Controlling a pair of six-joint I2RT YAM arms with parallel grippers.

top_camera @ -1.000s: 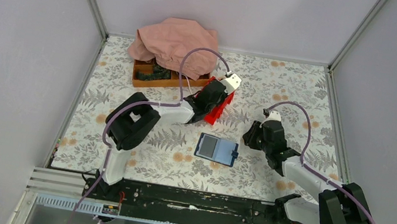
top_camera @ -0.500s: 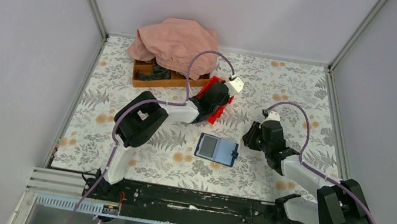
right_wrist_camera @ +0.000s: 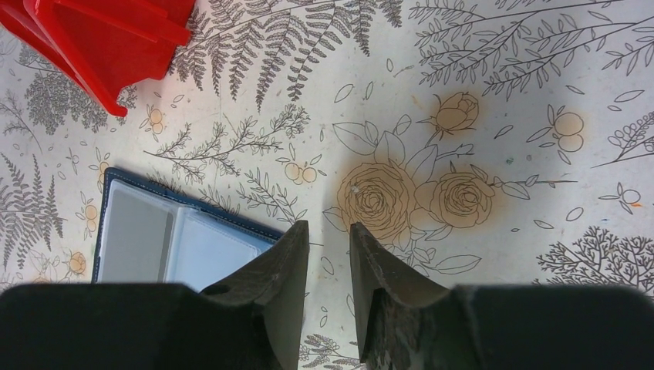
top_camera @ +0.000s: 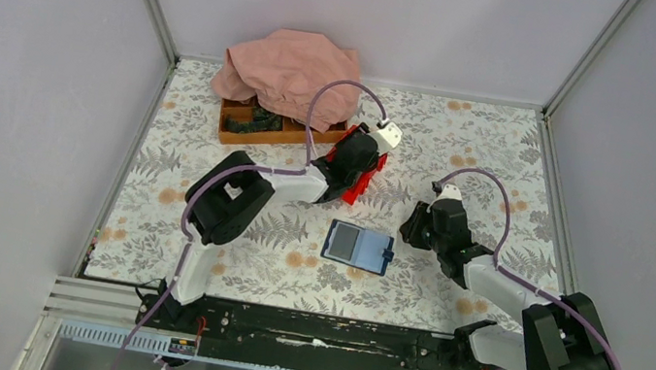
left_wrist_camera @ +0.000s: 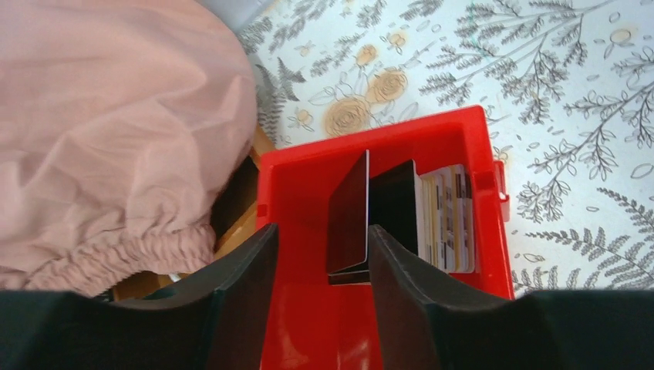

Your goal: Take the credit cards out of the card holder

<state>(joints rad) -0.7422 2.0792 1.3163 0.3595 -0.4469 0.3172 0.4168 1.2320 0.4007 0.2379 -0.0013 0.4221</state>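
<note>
The card holder point(top_camera: 358, 247) lies open and flat on the flowered table, its light blue-grey panels up; its left end also shows in the right wrist view point(right_wrist_camera: 177, 247). My left gripper point(top_camera: 354, 161) point(left_wrist_camera: 322, 231) hangs open over the red bin point(left_wrist_camera: 370, 139). A dark credit card point(left_wrist_camera: 348, 216) stands on edge in the bin, free between the jaws and nearer the right one. Another dark card point(left_wrist_camera: 395, 204) and light printed cards point(left_wrist_camera: 447, 220) lean beside it. My right gripper point(right_wrist_camera: 328, 227) point(top_camera: 416, 226) is open with a narrow gap and nothing in it, just right of the holder.
A wooden tray point(top_camera: 244, 128) half covered by a pink cloth point(top_camera: 288, 66) point(left_wrist_camera: 108, 131) stands at the back, touching the red bin point(top_camera: 366, 183). Grey walls close in the table on three sides.
My left gripper has gone from shut to open above the bin, letting go of the dark card. Its arm shifted slightly. The right arm and the holder have barely moved.
</note>
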